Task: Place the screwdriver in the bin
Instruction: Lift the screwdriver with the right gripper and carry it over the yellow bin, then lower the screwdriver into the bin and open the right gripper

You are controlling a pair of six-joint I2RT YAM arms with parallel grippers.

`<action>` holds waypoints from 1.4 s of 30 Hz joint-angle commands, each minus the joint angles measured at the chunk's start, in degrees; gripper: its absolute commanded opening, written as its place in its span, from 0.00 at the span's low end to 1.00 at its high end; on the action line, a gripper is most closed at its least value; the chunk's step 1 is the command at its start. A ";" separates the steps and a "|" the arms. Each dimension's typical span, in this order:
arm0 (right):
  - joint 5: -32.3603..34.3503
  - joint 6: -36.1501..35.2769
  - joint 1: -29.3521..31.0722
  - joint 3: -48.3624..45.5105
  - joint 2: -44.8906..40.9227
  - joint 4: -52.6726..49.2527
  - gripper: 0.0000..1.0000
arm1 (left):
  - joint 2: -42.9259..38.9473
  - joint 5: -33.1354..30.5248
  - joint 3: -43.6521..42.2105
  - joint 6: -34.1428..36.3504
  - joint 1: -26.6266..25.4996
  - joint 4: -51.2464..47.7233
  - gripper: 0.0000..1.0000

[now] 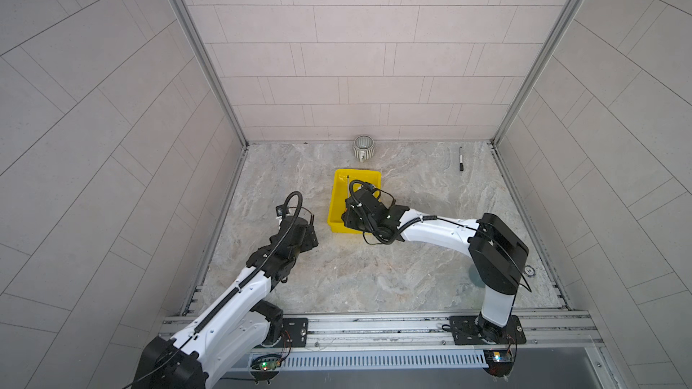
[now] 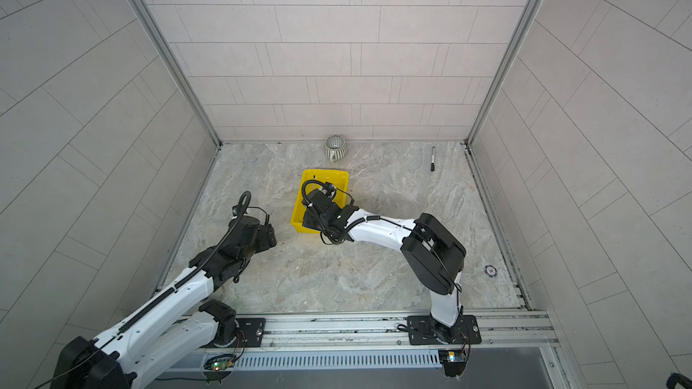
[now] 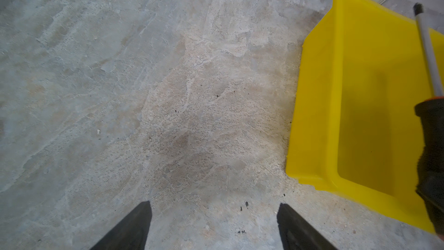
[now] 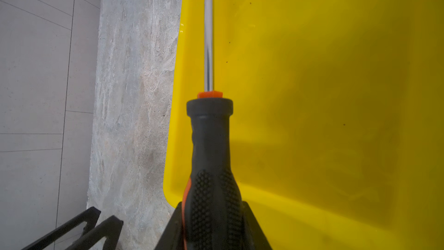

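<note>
- Two grippers noted. The right gripper [image 4: 212, 212] is clamped on the screwdriver [image 4: 210, 140], with one jaw on each side of the dotted rubber part of the handle. The left gripper [image 3: 213, 204] has its jaws spread with nothing between them, and it hangs over bare tabletop [image 3: 168, 92] well to one side of the bin [image 3: 319, 92].
- Screwdriver position: held over the bin interior, close to one long wall. The shaft [image 1: 348, 181] points toward the bin's far rim, the side where the ribbed mug [image 1: 363, 147] stands. It looks lifted off the bin floor, though I cannot confirm there is no contact.
- Handling judgement: a rigid tool of modest weight. The handle is probably the heavier end, so it should not droop much in this grip.
- Where to hold: the textured handle is the right place. The polished steel shaft looks slick and thin and would likely slip or pivot between the jaws.
- Release risk: the bin's glossy floor [image 4: 312, 68] may let the round tool roll or slide, but the rim should contain it. A low drop seems wise.
- Marker pen [image 1: 460, 159]: lies well away from the bin and is not involved.
</note>
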 commanded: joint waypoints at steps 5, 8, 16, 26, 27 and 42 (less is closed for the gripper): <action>0.47 3.84 -0.31 3.94 2.88 2.99 0.00 | -0.59 -0.84 -0.69 -0.16 -0.18 0.47 0.88; 0.64 3.81 -0.45 4.70 3.93 2.83 0.00 | -0.69 -0.94 -0.74 -0.26 -0.18 0.38 0.88; 0.03 3.67 -0.79 6.69 5.61 2.13 0.06 | -1.34 -0.89 -1.04 -0.30 -0.15 0.29 0.89; 0.02 4.84 -0.78 6.89 6.29 2.06 0.11 | -1.33 -0.92 -0.96 -0.35 -0.18 0.12 0.89; 0.10 5.10 -0.73 6.88 6.36 2.13 0.11 | -1.34 -0.90 -0.95 -0.34 -0.16 0.12 0.89; 1.92 6.65 -0.78 7.00 8.05 2.64 0.21 | -1.36 -1.12 -0.95 -0.37 -0.12 0.12 0.89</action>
